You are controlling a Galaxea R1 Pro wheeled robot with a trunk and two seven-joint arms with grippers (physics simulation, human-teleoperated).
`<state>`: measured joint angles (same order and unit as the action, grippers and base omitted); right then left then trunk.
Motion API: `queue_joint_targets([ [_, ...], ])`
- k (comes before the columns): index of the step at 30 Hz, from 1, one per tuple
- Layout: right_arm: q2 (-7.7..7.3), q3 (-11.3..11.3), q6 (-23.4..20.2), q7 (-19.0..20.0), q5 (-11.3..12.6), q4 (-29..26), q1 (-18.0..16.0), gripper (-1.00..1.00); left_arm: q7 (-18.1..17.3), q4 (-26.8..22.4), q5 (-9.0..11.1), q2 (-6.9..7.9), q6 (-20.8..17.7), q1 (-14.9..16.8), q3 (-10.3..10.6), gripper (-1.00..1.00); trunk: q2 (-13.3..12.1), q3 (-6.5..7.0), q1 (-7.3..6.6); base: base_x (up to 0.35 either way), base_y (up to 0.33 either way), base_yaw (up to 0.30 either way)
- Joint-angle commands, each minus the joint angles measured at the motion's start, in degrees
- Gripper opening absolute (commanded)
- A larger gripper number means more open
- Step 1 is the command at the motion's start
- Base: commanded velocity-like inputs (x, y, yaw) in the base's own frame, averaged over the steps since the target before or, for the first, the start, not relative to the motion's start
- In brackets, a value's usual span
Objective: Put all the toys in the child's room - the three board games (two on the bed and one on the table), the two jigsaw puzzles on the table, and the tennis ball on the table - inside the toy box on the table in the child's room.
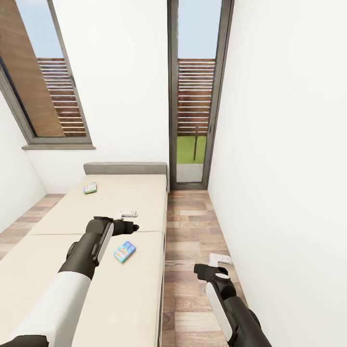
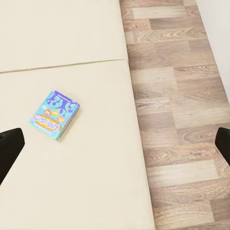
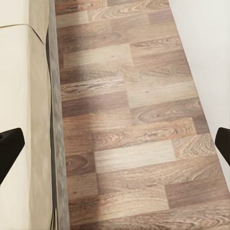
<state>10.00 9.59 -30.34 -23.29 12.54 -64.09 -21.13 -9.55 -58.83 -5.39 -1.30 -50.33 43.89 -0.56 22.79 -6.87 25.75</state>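
I saw two board games on the beige bed, wooden floor right; both grippers spread apart, empty.

2 board games on 1 bed.

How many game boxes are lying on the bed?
2. One board game lies on the bed just beside the left gripper. The other board game lies farther up, near the headboard. Both are flat on the mattress, untouched.
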Motion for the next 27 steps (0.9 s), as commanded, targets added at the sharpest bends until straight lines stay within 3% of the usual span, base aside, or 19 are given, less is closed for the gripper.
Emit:
queue_joint_targets([
  [1,0.0,0.1,-0.1,-0.5,0.6,-0.1,-0.1,1.0,-0.5,-0.1,-0.6,-0.02,-0.2,0.1,-0.1,1.0,0.1,-0.13,0.04,0.001,0.0,0.0],
  [27,0.0,0.0,-0.2,-0.5,0.7,-0.2,-0.1,1.0,-0.5,-0.3,-0.6,-0.02,-0.4,0.1,-0.4,1.0,0.1,-0.13,0.04,0.0,0.0,0.0],
])
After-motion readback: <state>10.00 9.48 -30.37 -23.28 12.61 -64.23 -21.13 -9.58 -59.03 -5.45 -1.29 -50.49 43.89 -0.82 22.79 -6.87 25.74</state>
